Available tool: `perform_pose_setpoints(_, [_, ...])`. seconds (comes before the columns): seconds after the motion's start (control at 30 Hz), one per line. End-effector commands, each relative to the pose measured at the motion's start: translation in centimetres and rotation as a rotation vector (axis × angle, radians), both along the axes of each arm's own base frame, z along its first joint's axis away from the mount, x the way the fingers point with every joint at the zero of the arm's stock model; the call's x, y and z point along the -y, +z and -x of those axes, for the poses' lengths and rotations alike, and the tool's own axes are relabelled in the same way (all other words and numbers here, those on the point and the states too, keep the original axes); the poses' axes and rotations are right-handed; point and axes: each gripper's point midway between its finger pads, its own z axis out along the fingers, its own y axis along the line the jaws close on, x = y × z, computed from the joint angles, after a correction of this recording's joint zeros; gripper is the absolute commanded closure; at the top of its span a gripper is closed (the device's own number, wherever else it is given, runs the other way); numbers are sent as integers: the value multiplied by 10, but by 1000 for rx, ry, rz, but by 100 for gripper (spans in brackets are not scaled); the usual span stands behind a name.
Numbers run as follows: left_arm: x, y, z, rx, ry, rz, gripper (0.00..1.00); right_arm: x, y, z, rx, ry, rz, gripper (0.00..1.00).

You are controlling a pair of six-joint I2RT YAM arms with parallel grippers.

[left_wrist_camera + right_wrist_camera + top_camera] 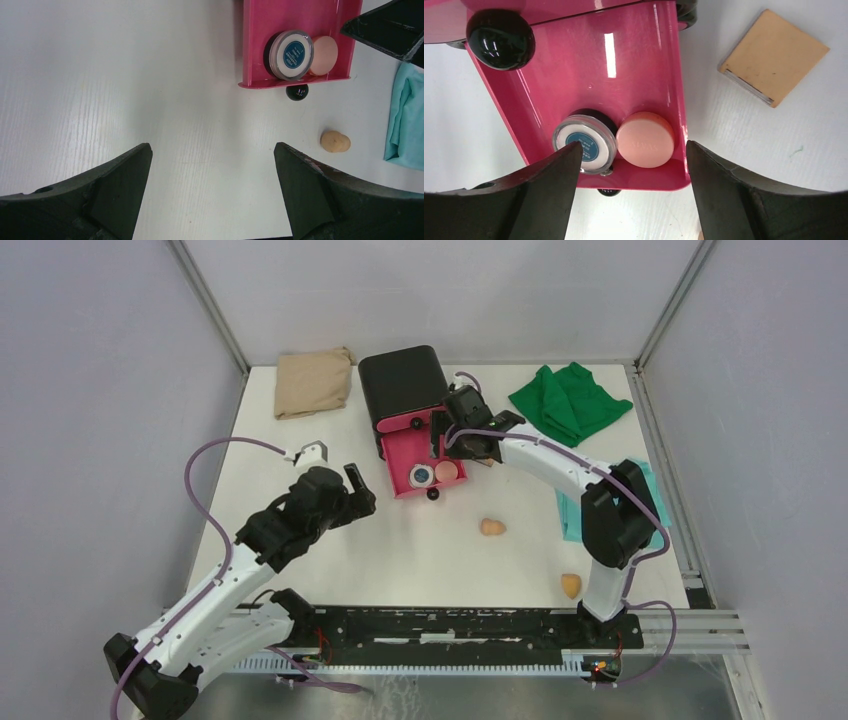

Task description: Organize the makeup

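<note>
A pink drawer is pulled out of the black box. In it lie the round silvery compact with the dark-blue centre and the pink round piece. My right gripper is open just above the drawer's front. The tan square pad lies on the table beside the drawer. Two tan egg-shaped sponges lie on the table; one shows in the left wrist view. My left gripper is open and empty over bare table, left of the drawer. I cannot pick out the tiny black jar.
A beige cloth lies at the back left and a green cloth at the back right. A teal cloth lies partly under the right arm. Black round knobs sit on the drawer fronts.
</note>
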Motion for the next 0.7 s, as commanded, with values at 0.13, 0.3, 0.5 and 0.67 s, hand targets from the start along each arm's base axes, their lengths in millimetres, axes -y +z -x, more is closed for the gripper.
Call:
perform_pose_setpoints(0.13, [-4,14,-4,41,52,36,1,92,35,-17,137,-248,48,19])
perform_pose_setpoints(0.3, [0,9,-6,26,39,35,1,118,1,-32,15,-292,141,13])
perform_pose_setpoints(0.5, [1,10,-7,32,37,36,1,112,-27,-52,-93,-310,225,7])
perform_pose_setpoints(0.67, [-3,10,-5,33,44,30,1,104,-44,-66,-126,-346,214,3])
